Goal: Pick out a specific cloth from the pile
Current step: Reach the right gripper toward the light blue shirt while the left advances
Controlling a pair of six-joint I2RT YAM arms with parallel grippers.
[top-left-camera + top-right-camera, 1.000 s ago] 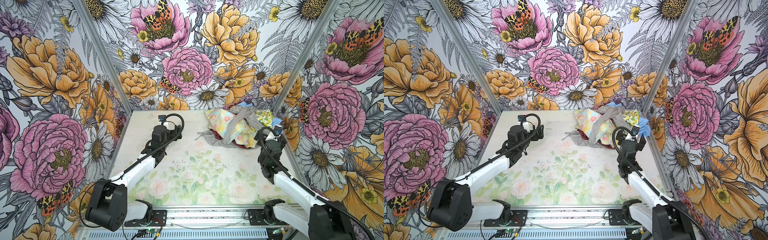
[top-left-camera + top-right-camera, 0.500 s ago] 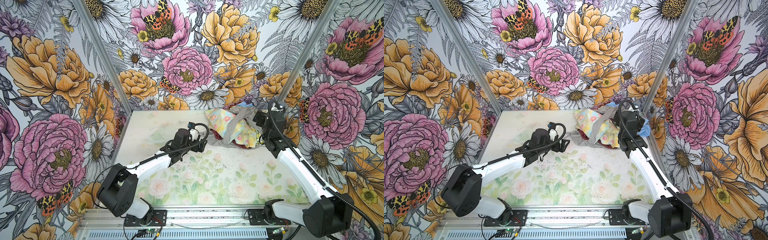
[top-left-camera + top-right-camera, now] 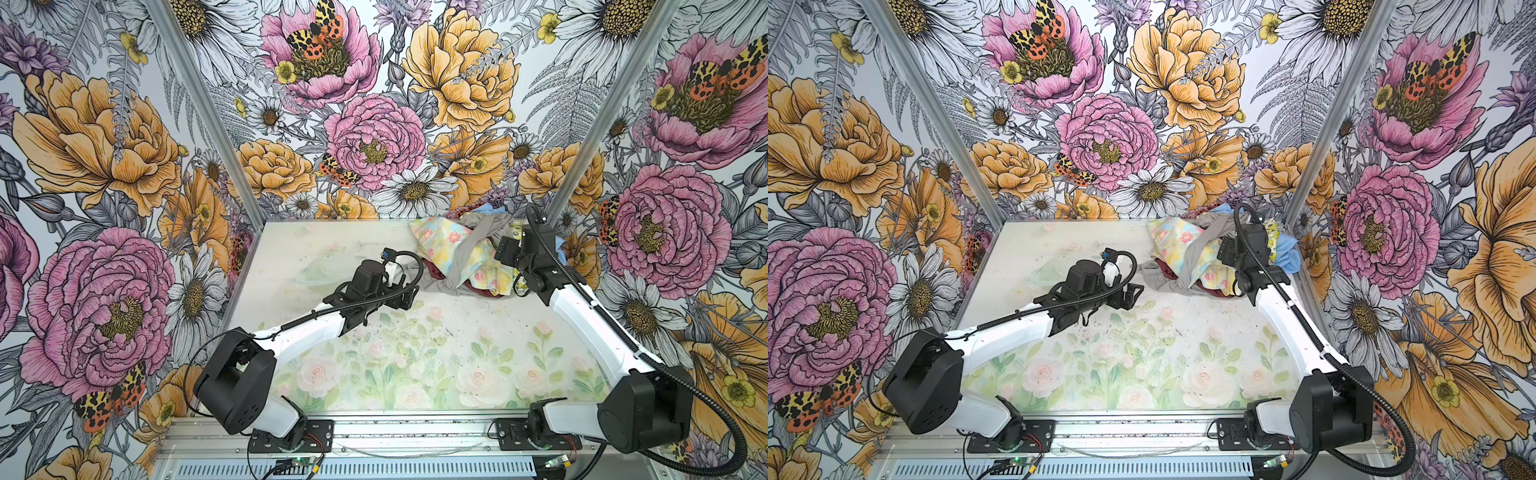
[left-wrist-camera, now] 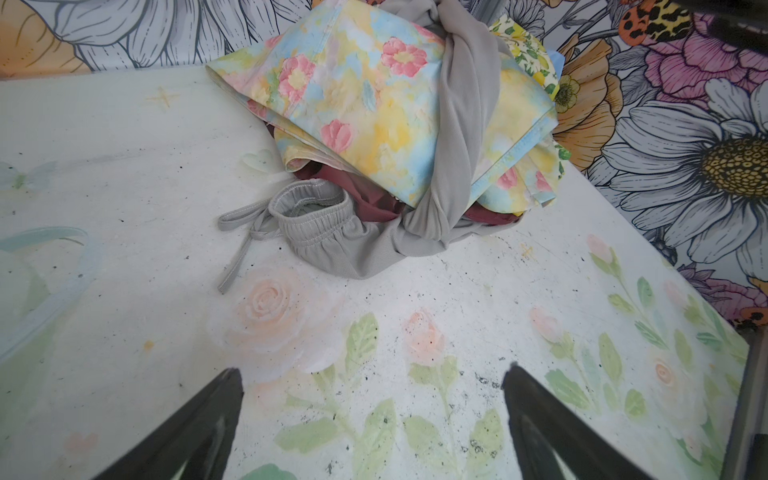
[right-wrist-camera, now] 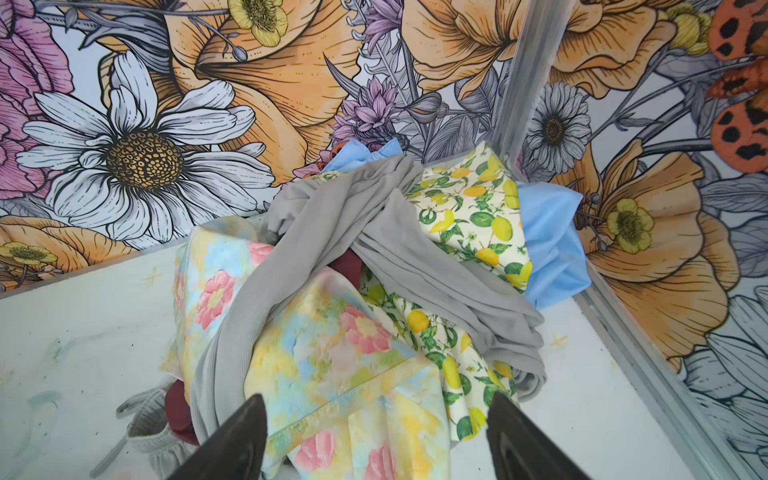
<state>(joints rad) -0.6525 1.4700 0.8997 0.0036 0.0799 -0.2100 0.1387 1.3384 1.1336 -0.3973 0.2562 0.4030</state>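
**Cloth** (image 5: 548, 245): plain sky-blue, thin fabric. It lies at the far right edge of the pile (image 3: 457, 253), pressed against the right wall (image 3: 1320, 232). Most of it is buried. In a top view one fold shows right of centre (image 3: 1287, 253), and a smaller scrap peeks out at the pile's back rim.

**Covering layers:** lemon-print fabric (image 5: 469, 216) rests directly against the cloth. A grey garment (image 5: 374, 232) is draped across that. A pastel floral fabric (image 5: 324, 345) is spread over the near side. A dark maroon piece (image 4: 361, 199) sits underneath. The grey garment's elastic waistband and drawstring (image 4: 311, 208) trail onto the worktop (image 3: 415, 332).

**Pile location:** upper right of the worktop in both top views, in the back corner.

**Right tool** (image 5: 376, 399): fingers spread apart with nothing between them, poised over the floral fabric. The cloth lies beyond it, across the lemon print and nearer the wall. Contact with the fabric cannot be told.

**Left tool** (image 4: 372, 370): fingers wide apart over bare worktop, short of the waistband and well apart from the cloth. In a top view it sits at centre frame (image 3: 409, 297), left of the pile.
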